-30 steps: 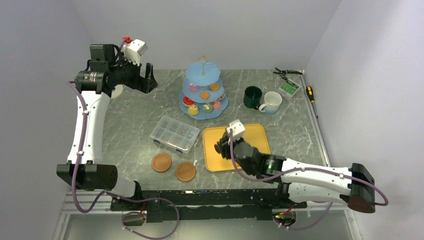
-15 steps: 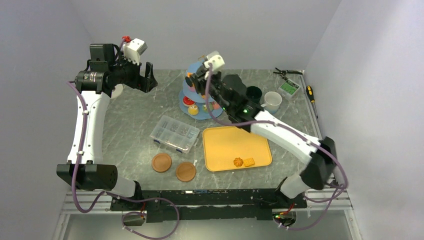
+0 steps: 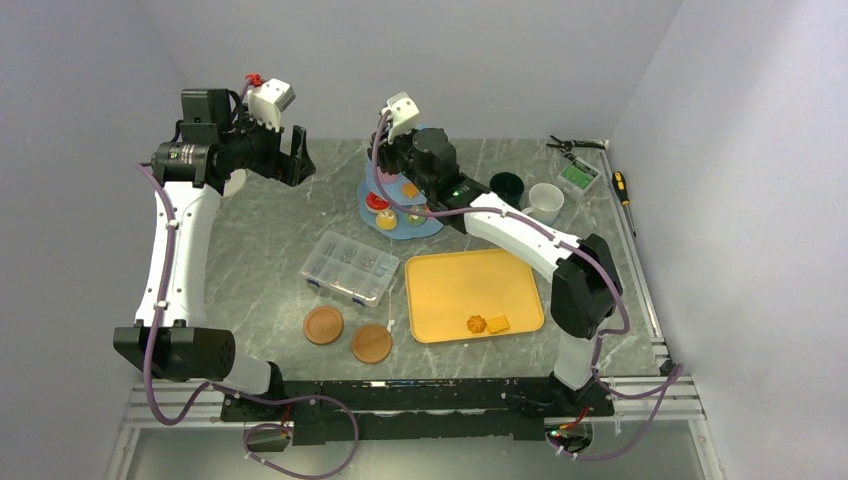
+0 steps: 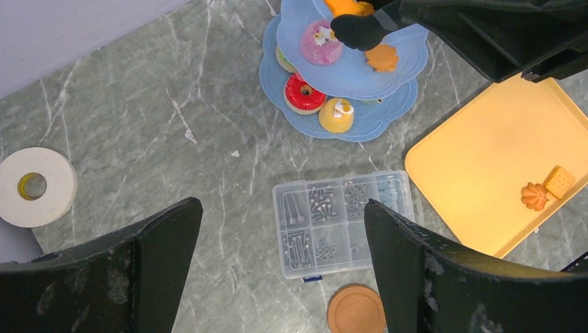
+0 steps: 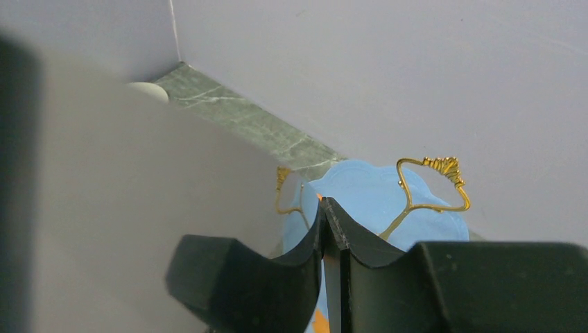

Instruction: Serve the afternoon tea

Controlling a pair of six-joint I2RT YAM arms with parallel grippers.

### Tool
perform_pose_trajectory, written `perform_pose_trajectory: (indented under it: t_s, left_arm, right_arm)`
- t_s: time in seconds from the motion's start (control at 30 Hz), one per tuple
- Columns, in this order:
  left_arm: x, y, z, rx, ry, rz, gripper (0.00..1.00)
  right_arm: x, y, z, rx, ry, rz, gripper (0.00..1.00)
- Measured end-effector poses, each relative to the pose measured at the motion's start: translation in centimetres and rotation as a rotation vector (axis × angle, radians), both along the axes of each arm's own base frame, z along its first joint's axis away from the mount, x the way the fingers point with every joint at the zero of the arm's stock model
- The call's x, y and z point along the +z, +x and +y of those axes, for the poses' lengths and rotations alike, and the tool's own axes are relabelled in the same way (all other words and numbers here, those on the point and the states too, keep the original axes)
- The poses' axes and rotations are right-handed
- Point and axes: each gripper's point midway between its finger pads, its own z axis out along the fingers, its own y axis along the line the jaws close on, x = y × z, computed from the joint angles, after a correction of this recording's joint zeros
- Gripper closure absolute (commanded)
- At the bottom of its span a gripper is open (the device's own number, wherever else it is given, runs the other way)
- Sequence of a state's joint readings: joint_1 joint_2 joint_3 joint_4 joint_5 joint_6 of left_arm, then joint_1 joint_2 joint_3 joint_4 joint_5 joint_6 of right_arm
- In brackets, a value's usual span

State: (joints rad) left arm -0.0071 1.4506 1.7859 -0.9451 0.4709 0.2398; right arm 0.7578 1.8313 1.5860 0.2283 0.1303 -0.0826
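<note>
Top external view has the stand (image 3: pixel 424 228) at upper centre of the tabletop (image 3: pixel 260 230), upright, its long axis vertical and its gold loop (image 5: pixel 430 186) pointing up. Right pincer (image 5: pixel 324 208) sits narrow over the upper tiers; whether it grips a treat I cannot tell. Left pincer (image 4: pixel 281 208) hangs wide at upper left, holding nothing. My worry: a sideways pull could snag the loop or a tier rim, tipping the stand and spilling its cakes (image 4: pixel 319 43).
</note>
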Motion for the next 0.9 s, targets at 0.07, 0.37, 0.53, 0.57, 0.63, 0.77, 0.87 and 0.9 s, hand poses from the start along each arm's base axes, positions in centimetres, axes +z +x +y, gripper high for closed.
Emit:
perform_pose_trajectory:
  t_s: [0.07,0.37,0.53,0.57,0.63,0.77,0.87,0.9]
  left_arm:
    - [-0.1,0.0,0.0,0.0,0.001,0.003,0.07]
    - [-0.2,0.0,0.0,0.0,0.002,0.004,0.07]
    - [-0.2,0.0,0.0,0.0,0.002,0.004,0.07]
    - [-0.2,0.0,0.0,0.0,0.002,0.004,0.07]
    - [-0.2,0.0,0.0,0.0,0.002,0.004,0.07]
    - [-0.3,0.0,0.0,0.0,0.002,0.007,0.07]
    - [-0.3,0.0,0.0,0.0,0.002,0.007,0.07]
    - [-0.3,0.0,0.0,0.0,0.002,0.007,0.07]
  right_arm:
    - [0.2,0.3,-0.1,-0.005,0.005,-0.006,0.7]
    - [1.1,1.5,-1.2,-0.04,0.036,-0.026,0.63]
    - [0.2,2.2,-1.5,-0.057,0.033,-0.013,0.49]
    - [0.0,2.3,-1.5,-0.059,0.032,-0.01,0.48]
    - [-0.1,2.4,-1.5,-0.059,0.032,-0.008,0.45]
    - [0.2,2.2,-1.6,-0.057,0.041,-0.013,0.42]
    - [0.3,1.5,-1.7,-0.046,0.041,-0.012,0.42]
    - [0.4,1.2,-1.8,-0.042,0.041,-0.012,0.42]
